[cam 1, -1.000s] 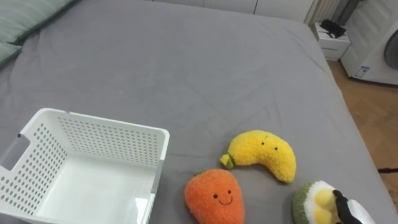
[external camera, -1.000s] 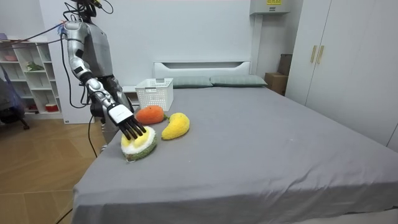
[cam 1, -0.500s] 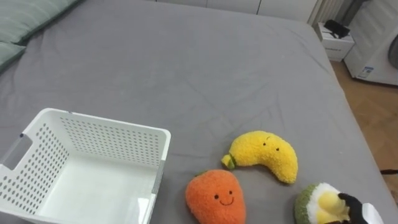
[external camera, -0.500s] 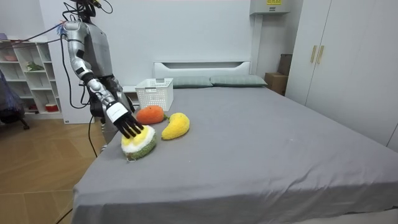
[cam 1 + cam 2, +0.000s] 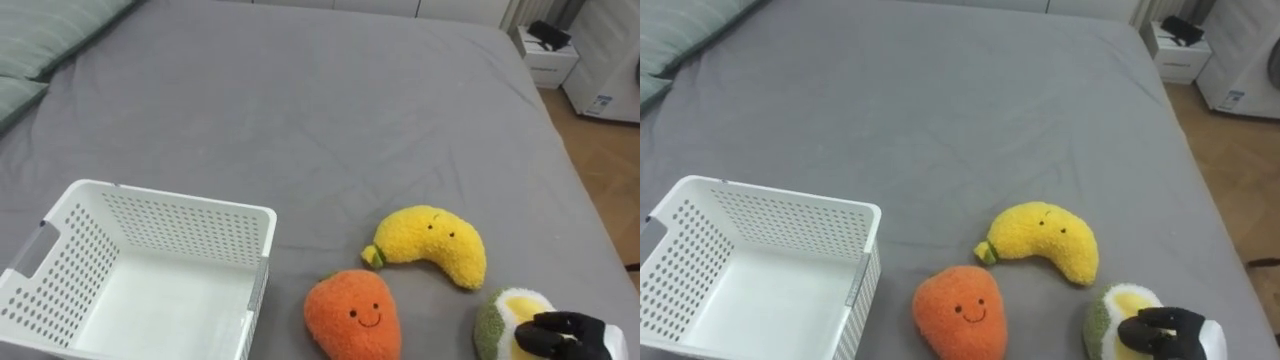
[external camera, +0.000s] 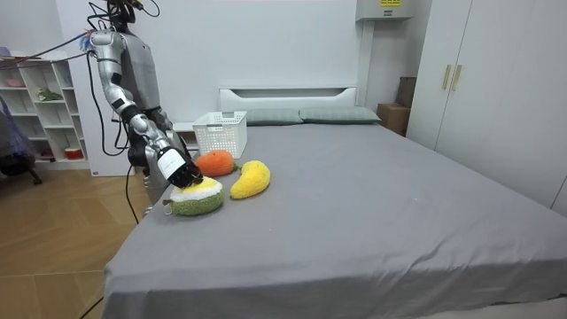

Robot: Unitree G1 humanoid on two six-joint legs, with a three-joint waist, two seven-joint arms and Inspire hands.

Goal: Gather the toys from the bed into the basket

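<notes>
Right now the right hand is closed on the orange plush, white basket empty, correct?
Not the orange plush: the left eye view shows the right hand curled on the green plush toy; the orange plush lies untouched. The white basket is empty.

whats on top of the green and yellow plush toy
The robot's right hand is on the green and yellow plush toy, its dark fingers curled over the yellow top. The part of the toy beneath the hand is covered.

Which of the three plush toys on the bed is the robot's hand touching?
The green toy with the yellow middle: the right hand curls on it. The orange toy and the yellow banana lie untouched.
</notes>
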